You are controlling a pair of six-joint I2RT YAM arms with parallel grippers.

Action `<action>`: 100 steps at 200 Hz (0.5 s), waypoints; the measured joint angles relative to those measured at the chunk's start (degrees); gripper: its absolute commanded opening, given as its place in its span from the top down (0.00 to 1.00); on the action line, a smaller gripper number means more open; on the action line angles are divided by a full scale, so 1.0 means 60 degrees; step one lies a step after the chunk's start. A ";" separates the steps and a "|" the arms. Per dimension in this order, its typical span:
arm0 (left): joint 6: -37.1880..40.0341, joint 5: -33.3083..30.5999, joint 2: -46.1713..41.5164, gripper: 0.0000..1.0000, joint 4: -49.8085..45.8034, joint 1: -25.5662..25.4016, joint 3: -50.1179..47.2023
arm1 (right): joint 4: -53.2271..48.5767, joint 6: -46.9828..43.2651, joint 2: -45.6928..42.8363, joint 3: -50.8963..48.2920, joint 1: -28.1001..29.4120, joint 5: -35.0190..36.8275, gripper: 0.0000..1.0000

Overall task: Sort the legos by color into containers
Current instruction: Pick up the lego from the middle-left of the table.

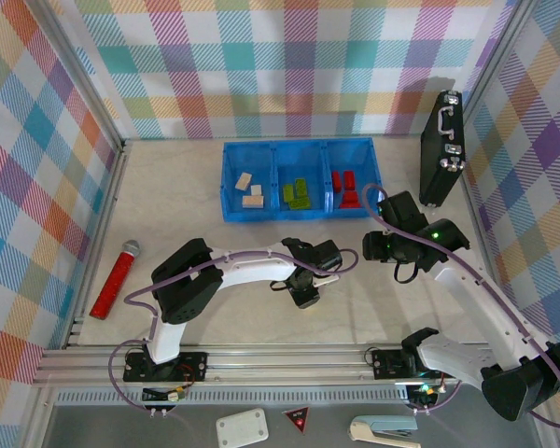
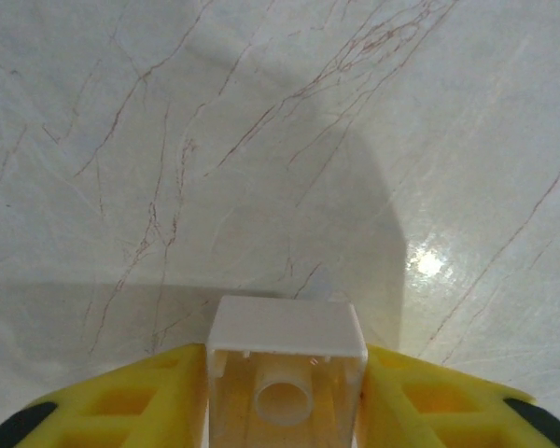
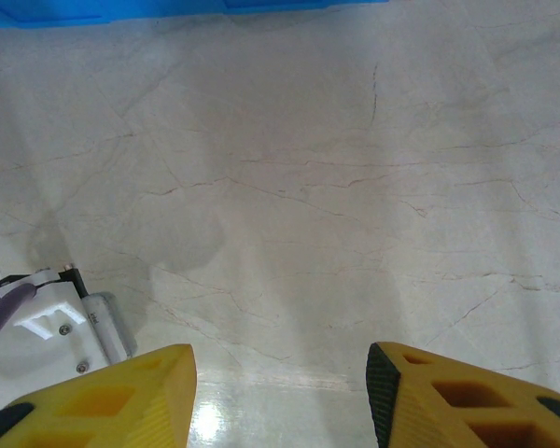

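L gripper (image 2: 285, 401) is pinching a pale tan brick (image 2: 285, 369) btw its yellow fingers (image 2: 131, 406). The brick's hollow underside w/ one round tube faces the wrist cam. It's low over the marbled table (image 2: 261, 140); can't tell if it touches. In the top view the L gripper (image 1: 305, 291) sits mid-table, on the near side of the blue tray (image 1: 301, 144) and apart from it. R gripper (image 3: 280, 397) is spread wide over bare table, w/ the tray's near edge at the top of its wrist view. The top view puts the R gripper (image 1: 371, 247) near the tray's right end, on the near side. Tray has 3 comparts: left holds tan bricks (image 1: 251, 189), middle green bricks (image 1: 297, 193), right red bricks (image 1: 343, 187). A black case (image 1: 441, 149) stands to the right of the tray. A red stick (image 1: 117, 278) w/ grey tip lies at the table's left side.
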 measured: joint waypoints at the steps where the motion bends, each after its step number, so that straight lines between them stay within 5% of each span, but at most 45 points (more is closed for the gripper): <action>1: -0.0004 -0.0004 0.0000 0.60 0.0000 -0.0004 0.0000 | 0.0000 0.0000 0.0000 0.0000 0.0000 0.0000 0.47; 100: -0.0055 -0.0433 -0.0062 0.68 0.0022 0.0004 0.0022 | 0.0000 0.0000 0.0000 0.0004 0.0000 -0.0033 0.47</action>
